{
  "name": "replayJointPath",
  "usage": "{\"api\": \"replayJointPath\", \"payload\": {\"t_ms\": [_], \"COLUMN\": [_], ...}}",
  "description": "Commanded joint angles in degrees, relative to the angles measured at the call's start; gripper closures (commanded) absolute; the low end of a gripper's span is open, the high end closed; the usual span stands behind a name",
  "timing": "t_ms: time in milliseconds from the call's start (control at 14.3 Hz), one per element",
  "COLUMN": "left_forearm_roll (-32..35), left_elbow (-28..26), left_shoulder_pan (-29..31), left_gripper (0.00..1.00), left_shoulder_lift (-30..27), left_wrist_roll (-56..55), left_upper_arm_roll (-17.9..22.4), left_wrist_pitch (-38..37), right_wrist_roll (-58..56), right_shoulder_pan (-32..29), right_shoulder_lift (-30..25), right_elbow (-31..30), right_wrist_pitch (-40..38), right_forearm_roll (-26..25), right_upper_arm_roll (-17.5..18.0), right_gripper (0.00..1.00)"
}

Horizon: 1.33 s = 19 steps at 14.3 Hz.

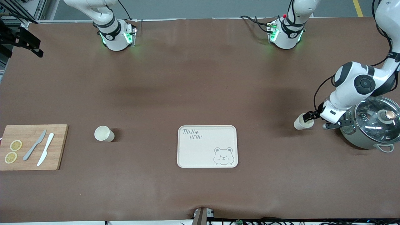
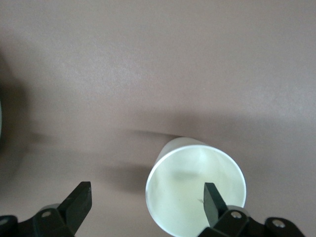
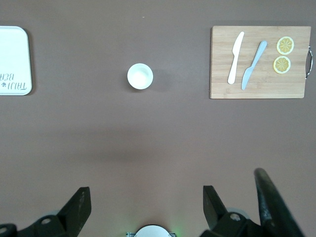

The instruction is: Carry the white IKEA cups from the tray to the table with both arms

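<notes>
Low at the right edge of the front view, the left pincer is seen spread at one white cup, one finger inside the rim and the other outside, beside a lidded steel pot. The other white cup stands at left centre, between the bear tray and a cutting board. The right pincer is held spread, high over the brown bench, its arm waiting.
</notes>
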Motion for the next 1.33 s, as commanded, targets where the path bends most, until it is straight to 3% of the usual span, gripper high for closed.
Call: {"api": "replayJointPath", "payload": {"t_ms": [0,280,490,841,1261], "left_forearm_roll": [-1.18,-3.63,-5.84,-5.93,-5.93], "left_elbow": [1.15,7.82,14.59,21.72,30.15], "left_shoulder_pan": [2.54,7.2,7.21,7.21,6.33], "left_gripper": [0.0,0.0,0.0,0.0,0.0], "left_shoulder_lift": [-1.26,-1.09,-1.0,-0.91,-0.56], "left_wrist_roll": [-0.15,-0.06,1.43,9.24,12.33], "left_upper_arm_roll": [-4.11,-14.21,-18.0,-18.98,-20.03], "left_wrist_pitch": [-3.98,-14.6,-23.23,-24.91,-34.49], "right_wrist_roll": [0.75,0.84,0.93,0.84,0.84], "right_shoulder_pan": [-0.96,-0.96,-1.05,-1.05,-1.05], "right_shoulder_lift": [0.22,0.22,0.22,0.22,0.31], "right_elbow": [1.34,1.34,1.34,1.34,1.34], "right_wrist_pitch": [-0.78,-0.78,-0.6,-0.78,-0.6], "right_forearm_roll": [-0.79,-0.7,-0.17,-0.17,-0.09], "right_upper_arm_roll": [0.5,0.5,0.5,0.5,0.5], "right_gripper": [0.0,0.0,0.0,0.0,0.0]}}
